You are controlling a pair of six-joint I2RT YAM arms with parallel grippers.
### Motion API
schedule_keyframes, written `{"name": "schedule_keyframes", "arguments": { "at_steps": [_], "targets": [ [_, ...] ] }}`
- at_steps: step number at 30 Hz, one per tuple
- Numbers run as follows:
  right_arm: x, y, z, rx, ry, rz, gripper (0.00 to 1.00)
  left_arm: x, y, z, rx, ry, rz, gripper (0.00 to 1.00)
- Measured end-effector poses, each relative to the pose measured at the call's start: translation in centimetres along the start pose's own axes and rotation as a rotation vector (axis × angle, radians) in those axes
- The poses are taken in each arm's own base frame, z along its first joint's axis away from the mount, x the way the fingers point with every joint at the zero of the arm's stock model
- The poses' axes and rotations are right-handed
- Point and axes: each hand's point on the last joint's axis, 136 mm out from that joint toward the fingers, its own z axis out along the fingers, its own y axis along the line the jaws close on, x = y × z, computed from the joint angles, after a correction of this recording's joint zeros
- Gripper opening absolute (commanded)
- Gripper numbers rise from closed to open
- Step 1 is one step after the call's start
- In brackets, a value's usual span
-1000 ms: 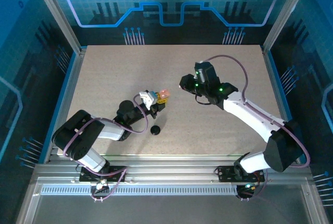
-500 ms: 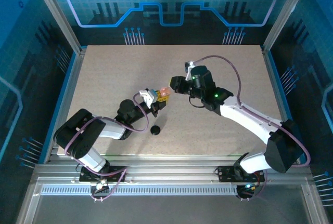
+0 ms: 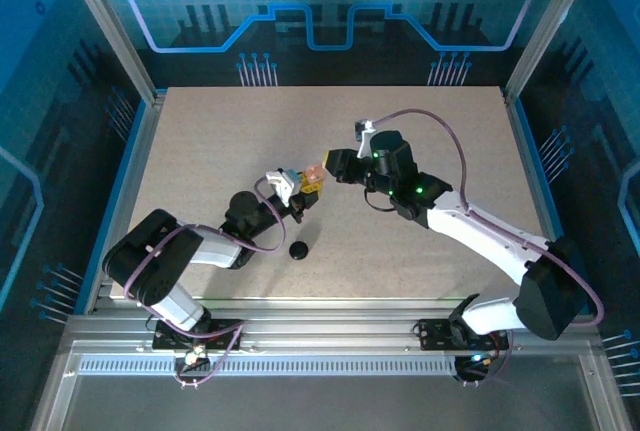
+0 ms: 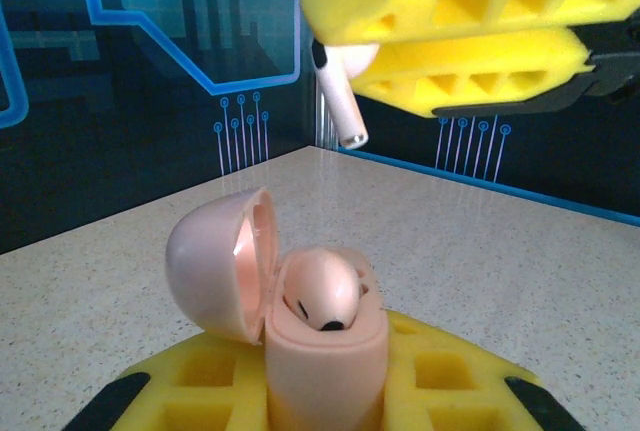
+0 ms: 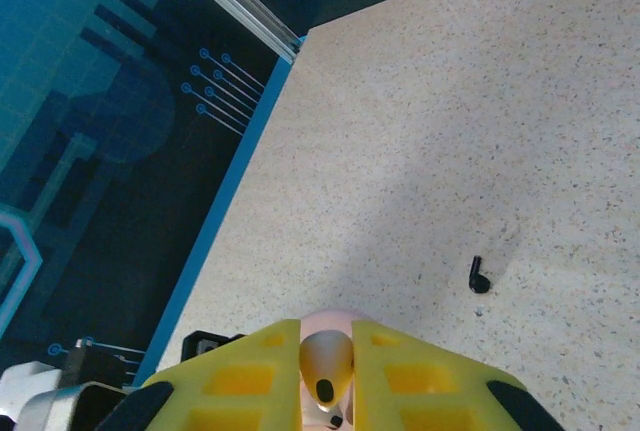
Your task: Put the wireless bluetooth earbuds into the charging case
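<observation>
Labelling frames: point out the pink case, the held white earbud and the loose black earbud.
pink case (image 4: 325, 371), left wrist view, body front.
white earbud (image 4: 336, 97), left wrist view, stem.
black earbud (image 5: 480, 275), right wrist view, middle.

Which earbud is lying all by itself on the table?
The black earbud. It lies loose on the table; the white earbud is pinched in the right gripper, and a third earbud sits in the pink case.

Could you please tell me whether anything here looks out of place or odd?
A tiny black earbud lies loose on the speckled beige table, outside any case. Otherwise nothing stands out: the left gripper holds the open pink charging case upright, and the right gripper holds a white stemmed earbud above it.
</observation>
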Motion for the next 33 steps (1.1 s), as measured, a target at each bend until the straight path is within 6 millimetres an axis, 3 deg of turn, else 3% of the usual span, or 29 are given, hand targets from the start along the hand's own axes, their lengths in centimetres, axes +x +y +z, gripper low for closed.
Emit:
{"name": "schedule_keyframes", "arguments": {
  "at_steps": [10,33],
  "targets": [
    [1.3,0.5,0.3,-0.015,0.026,-0.016,0.17,-1.4,0.0,0.1,0.001,-0.034,0.004,0.13],
    [1.4,0.6,0.7,-0.026,0.016,-0.066,0.17,-2.4,-0.1,0.0,0.003,-0.057,-0.008,0.13]
  ]
}}
